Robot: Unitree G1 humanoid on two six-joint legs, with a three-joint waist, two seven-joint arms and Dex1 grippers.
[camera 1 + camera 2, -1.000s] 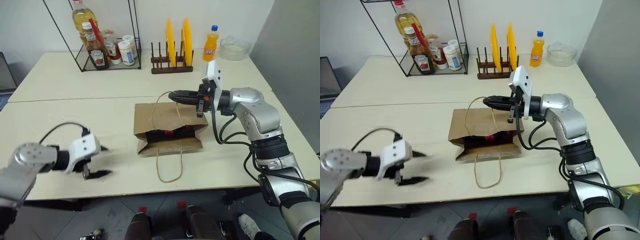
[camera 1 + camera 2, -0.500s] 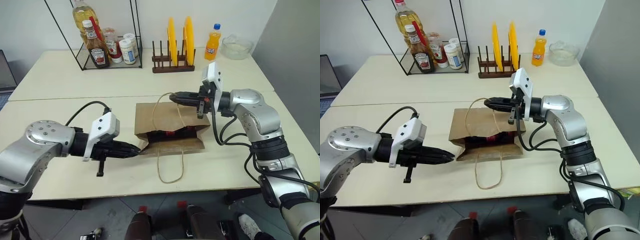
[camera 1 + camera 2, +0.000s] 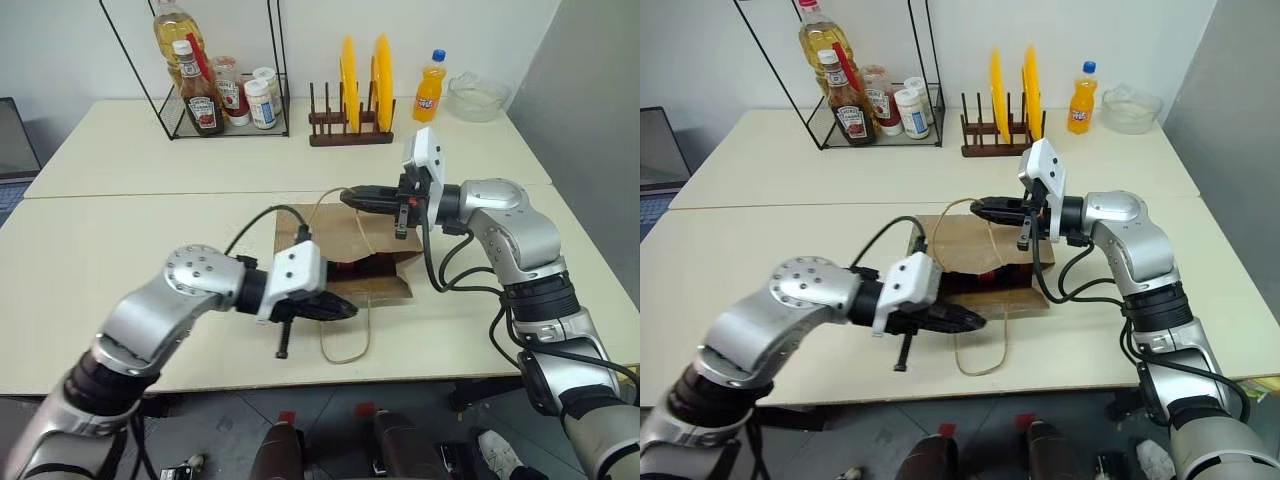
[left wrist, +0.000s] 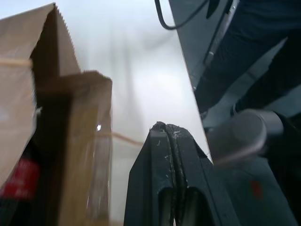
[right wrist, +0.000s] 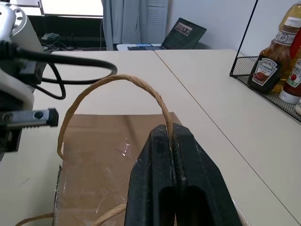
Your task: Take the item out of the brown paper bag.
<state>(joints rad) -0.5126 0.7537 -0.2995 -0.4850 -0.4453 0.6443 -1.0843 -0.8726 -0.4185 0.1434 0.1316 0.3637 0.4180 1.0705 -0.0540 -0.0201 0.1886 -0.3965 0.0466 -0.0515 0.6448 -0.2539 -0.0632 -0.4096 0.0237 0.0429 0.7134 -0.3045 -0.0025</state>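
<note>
**Bag mouth held up, bottle inside**

Cream table [image 3: 150, 220], brown paper bag [image 3: 340, 235] lying flat mid-table. Right gripper [image 3: 348, 196] pinched tight on the upper cord handle [image 5: 117, 82], lifting it. Cola bottle [image 3: 352, 267] lies inside the bag mouth, red label showing. Left gripper [image 3: 350, 309] fingers pressed together, empty, just in front of the mouth, over the lower handle [image 3: 345, 345].

The brown paper bag [image 3: 345, 250] lies mid-table, the item [image 3: 352, 268] apparently inside, its mouth facing the near edge.
</note>
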